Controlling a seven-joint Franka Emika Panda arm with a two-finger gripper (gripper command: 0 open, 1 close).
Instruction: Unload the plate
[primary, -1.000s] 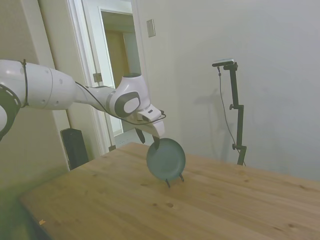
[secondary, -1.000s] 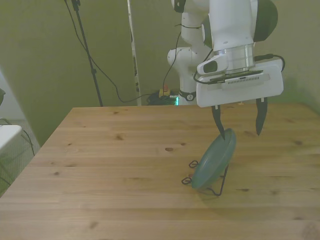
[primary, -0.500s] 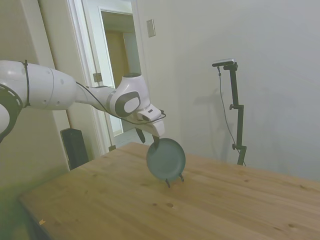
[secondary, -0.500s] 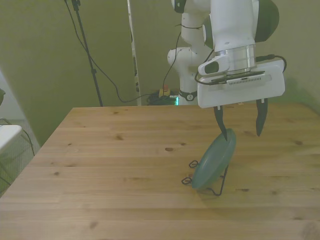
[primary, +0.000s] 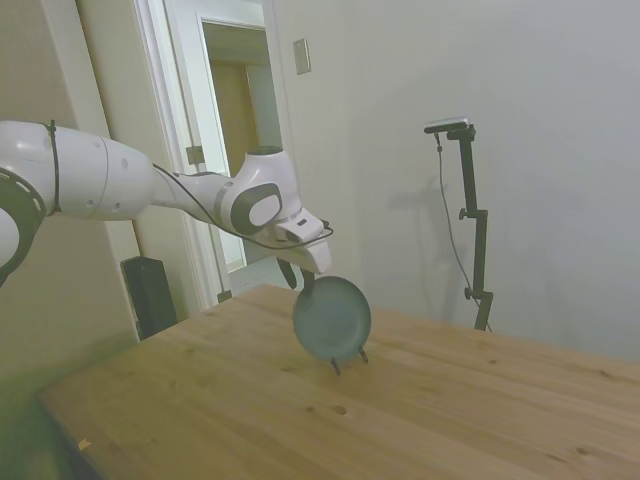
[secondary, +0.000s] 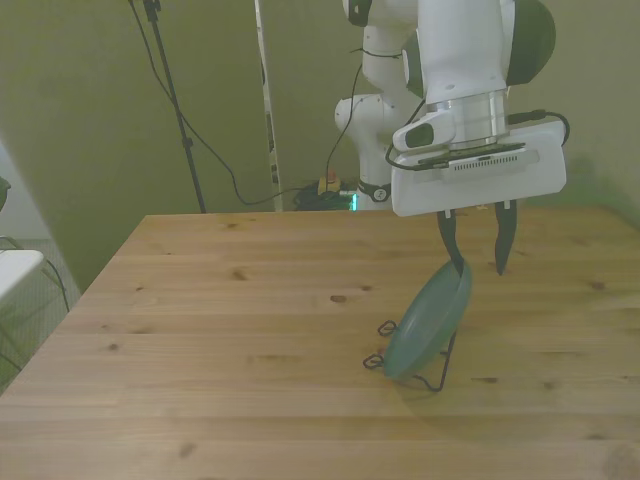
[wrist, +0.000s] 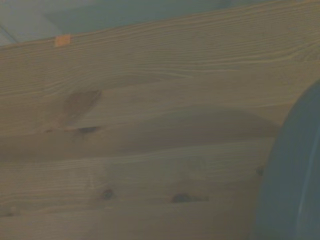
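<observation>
Since a second ago, the gripper (secondary: 477, 252) has been narrowed around the plate's (secondary: 428, 320) top rim, jaws not yet clamped. The plate is propped tilted in a wire stand (secondary: 438, 375) on the table (secondary: 200, 330). An off-centre pinch could tip it out.

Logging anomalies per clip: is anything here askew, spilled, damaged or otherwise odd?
Nothing stands out. The plate leans intact in its wire stand on the table, as a racked plate would. The gripper is open, its fingers straddling the plate's top rim. No spill or damage shows.
</observation>
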